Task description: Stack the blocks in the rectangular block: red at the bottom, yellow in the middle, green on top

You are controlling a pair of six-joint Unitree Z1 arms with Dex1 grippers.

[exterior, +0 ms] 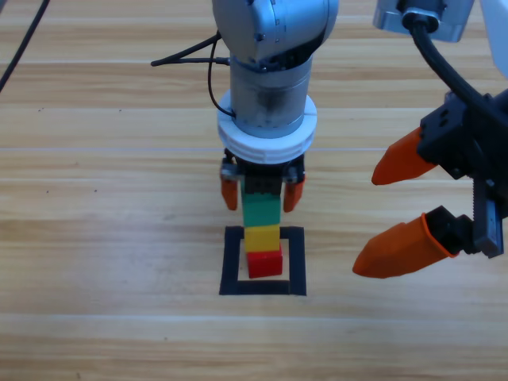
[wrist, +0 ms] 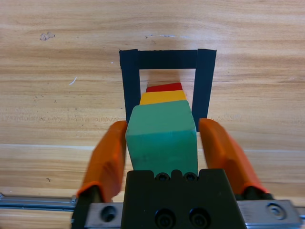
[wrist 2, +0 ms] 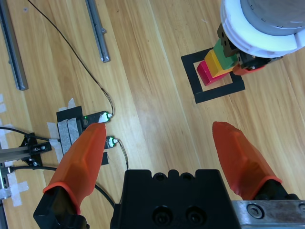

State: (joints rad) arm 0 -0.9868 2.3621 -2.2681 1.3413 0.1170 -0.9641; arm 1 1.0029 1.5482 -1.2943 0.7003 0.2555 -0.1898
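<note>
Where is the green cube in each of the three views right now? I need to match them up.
High view: green cube at centre, top of the stack, between the left gripper jaws.
Left wrist view: green cube low centre, filling the space between the jaws.
Right wrist view: green cube upper right, partly hidden under the left arm.
Shared landmark: the black tape square around the stack's base.

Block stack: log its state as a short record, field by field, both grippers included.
stack order: red cube bottom, yellow cube middle, green cube top
location: inside the black tape square
left gripper: over the stack, jaws flanking the green cube, small gaps visible in its wrist view
right gripper: open, off to the right, holding nothing
</note>
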